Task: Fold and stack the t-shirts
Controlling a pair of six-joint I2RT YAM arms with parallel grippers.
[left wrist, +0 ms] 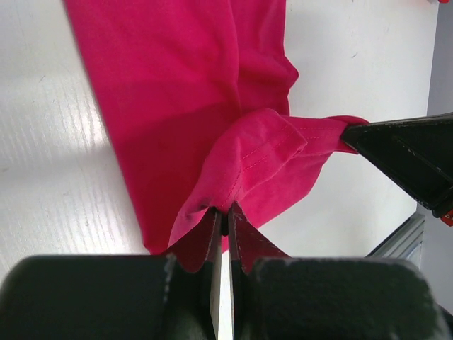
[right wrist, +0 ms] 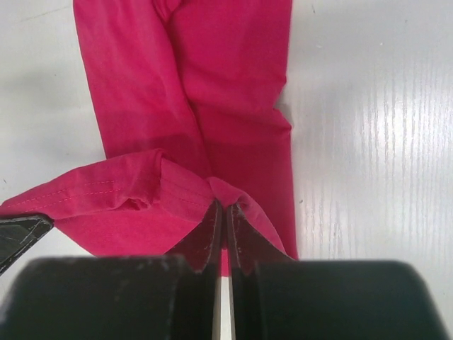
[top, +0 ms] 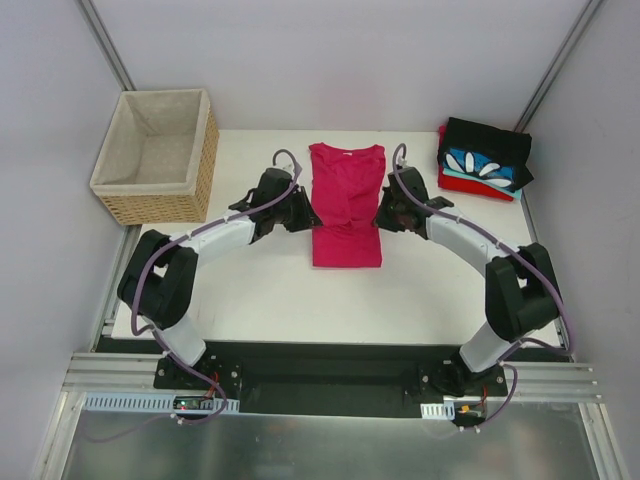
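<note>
The magenta-pink t-shirt (top: 346, 190) lies lengthwise mid-table, collar at the far end. My left gripper (top: 312, 215) and right gripper (top: 380, 212) are at its two sides, about mid-length. Each is shut on one end of a stitched edge that stretches between them just above the shirt body. The left wrist view shows the left gripper (left wrist: 225, 212) pinching cloth (left wrist: 177, 92); the right wrist view shows the right gripper (right wrist: 224, 207) pinching cloth (right wrist: 212, 85). A folded stack at the far right holds a black shirt (top: 490, 140), a blue petal-print one (top: 480, 165) and a red one (top: 470, 188).
A wicker basket (top: 155, 200) with beige lining stands on the table's far-left corner. The white table (top: 250, 290) shows bare in front of the shirt. Grey walls close in behind and at both sides.
</note>
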